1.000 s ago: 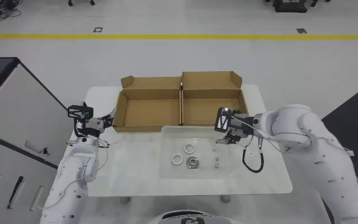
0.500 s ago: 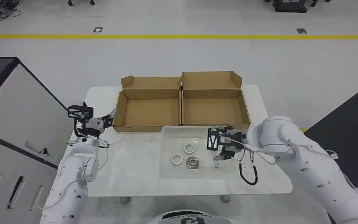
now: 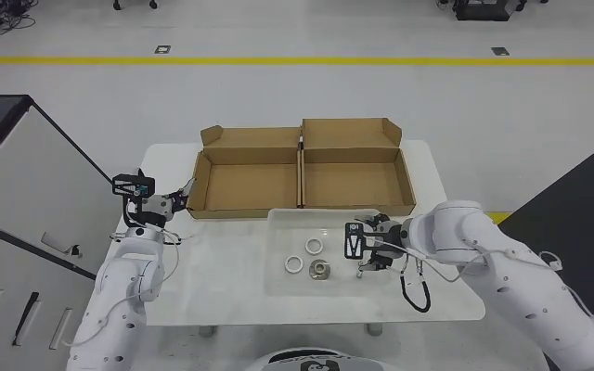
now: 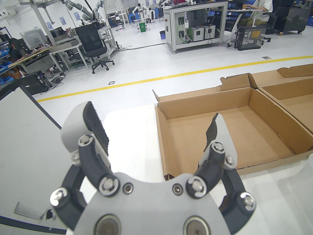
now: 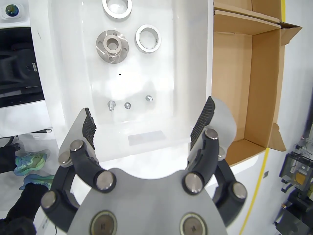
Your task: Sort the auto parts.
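– Now, right arm?
– Right gripper (image 5: 149, 116): low over the white tray (image 5: 190, 50), fingers wide apart, holding nothing; three bolts (image 5: 127, 105) just ahead, flange (image 5: 112, 46) and two rings (image 5: 148, 38) beyond.
– Left?
– Left gripper (image 4: 154, 121): raised at the table (image 4: 132, 143) edge beside the cardboard box (image 4: 203, 105), fingers apart, empty.

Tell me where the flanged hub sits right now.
In the top view, the flanged hub lies in the white tray, just right of one metal ring and nearer the robot than the other ring.
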### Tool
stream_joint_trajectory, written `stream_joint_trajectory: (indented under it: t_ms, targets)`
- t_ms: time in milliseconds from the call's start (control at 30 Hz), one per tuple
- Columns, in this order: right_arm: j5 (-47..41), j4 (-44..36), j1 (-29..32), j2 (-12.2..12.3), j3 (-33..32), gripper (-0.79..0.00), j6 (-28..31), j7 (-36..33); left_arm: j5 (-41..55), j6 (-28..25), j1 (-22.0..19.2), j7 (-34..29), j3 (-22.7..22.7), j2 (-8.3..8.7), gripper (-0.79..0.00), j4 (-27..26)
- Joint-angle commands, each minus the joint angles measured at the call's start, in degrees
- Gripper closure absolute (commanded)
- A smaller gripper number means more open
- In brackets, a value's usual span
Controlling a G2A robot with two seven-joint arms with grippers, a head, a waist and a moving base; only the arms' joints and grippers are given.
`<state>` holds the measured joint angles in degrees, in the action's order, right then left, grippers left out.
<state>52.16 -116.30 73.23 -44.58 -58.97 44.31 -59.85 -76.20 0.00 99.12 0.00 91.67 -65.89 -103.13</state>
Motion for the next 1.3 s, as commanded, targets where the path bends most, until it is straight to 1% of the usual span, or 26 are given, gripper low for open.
stream_joint_trajectory:
  t_ms: [0,333,400,500,567,733,900,1000,1167,1233,1267]
  targets:
    - [0.0,0.0,0.0,0.0,0.0,-0.785,0.0,0.0,0.0,0.0,0.0,0.0,0.0,0.0,-0.785,0.0]
    - [0.0,0.0,0.0,0.0,0.0,-0.785,0.0,0.0,0.0,0.0,0.0,0.0,0.0,0.0,-0.785,0.0]
    - [-0.3,-0.4,0.0,0.0,0.2,-0.785,1.1,1.0,0.0,0.0,0.0,0.0,0.0,0.0,-0.785,0.0]
    - [1.4,-0.7,-1.0,0.3,2.3,-0.785,-0.2,-0.3,0.0,0.0,0.0,0.0,0.0,0.0,-0.785,0.0]
    - [0.5,-1.4,-2.2,0.7,4.1,-0.785,-1.2,-1.4,0.0,0.0,0.0,0.0,0.0,0.0,-0.785,0.0]
    - [-3.4,-1.3,-7.6,1.7,9.7,-0.785,-4.7,-4.8,0.0,0.0,0.0,0.0,0.0,0.0,-0.785,0.0]
    - [-10.9,0.0,-15.0,2.6,16.7,-0.785,-10.0,-10.1,0.0,0.0,0.0,0.0,0.0,0.0,-0.785,0.0]
    - [-15.2,1.6,-19.7,3.0,20.0,-0.785,-12.2,-12.3,0.0,0.0,0.0,0.0,0.0,0.0,-0.785,0.0]
    - [-19.5,4.4,-25.8,3.4,25.6,-0.785,-13.2,-13.4,0.0,0.0,0.0,0.0,0.0,0.0,-0.785,0.0]
    - [-20.5,5.3,-28.1,3.4,28.3,-0.767,-13.5,-13.6,0.0,0.0,0.0,0.0,0.0,0.0,-0.785,0.0]
    - [-20.8,5.8,-29.2,3.3,29.6,-0.739,-13.6,-13.7,0.0,0.0,0.0,0.0,0.0,0.0,-0.785,0.0]
